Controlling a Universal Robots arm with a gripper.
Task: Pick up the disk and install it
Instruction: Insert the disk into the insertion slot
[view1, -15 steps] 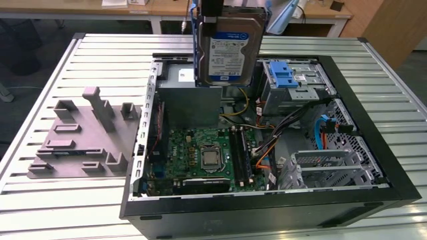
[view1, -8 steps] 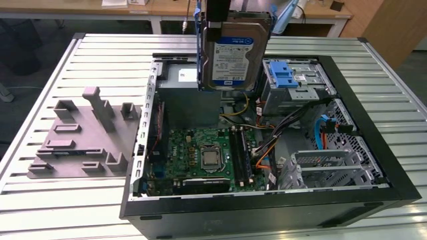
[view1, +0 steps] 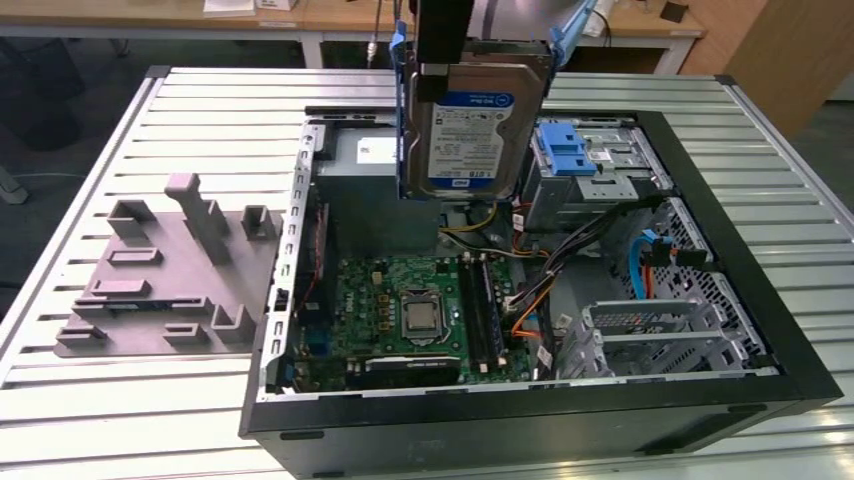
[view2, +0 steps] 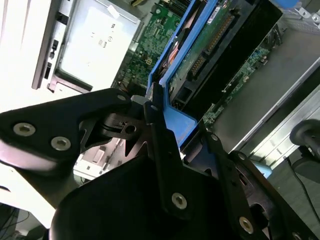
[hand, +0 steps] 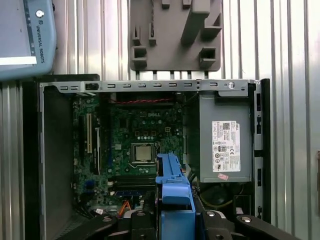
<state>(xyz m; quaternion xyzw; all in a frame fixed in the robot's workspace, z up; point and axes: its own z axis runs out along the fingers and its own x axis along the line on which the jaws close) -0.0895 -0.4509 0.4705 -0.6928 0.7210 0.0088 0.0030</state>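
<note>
The disk (view1: 470, 130) hangs upright above the open computer case (view1: 747, 330), its blue-and-white label facing the exterior view and blue rails along its edges. My gripper (view1: 454, 58) is shut on its top end, over the back middle of the case. In the second wrist view the black fingers (view2: 161, 150) clamp the blue rail, with the gripper (view2: 187, 145) around it and the disk's (view2: 215, 37) green circuit side showing beyond. In the first wrist view the disk's (hand: 173, 175) blue end sticks out from the gripper (hand: 175, 217) above the motherboard (hand: 142, 145).
A drive bay with a blue latch (view1: 574, 150) sits just to the exterior view's right of the disk. A grey metal box with a white sticker (hand: 225, 145) fills one corner of the case. A grey fixture plate (view1: 174, 275) lies on the slatted table (view1: 120, 410) beside the case.
</note>
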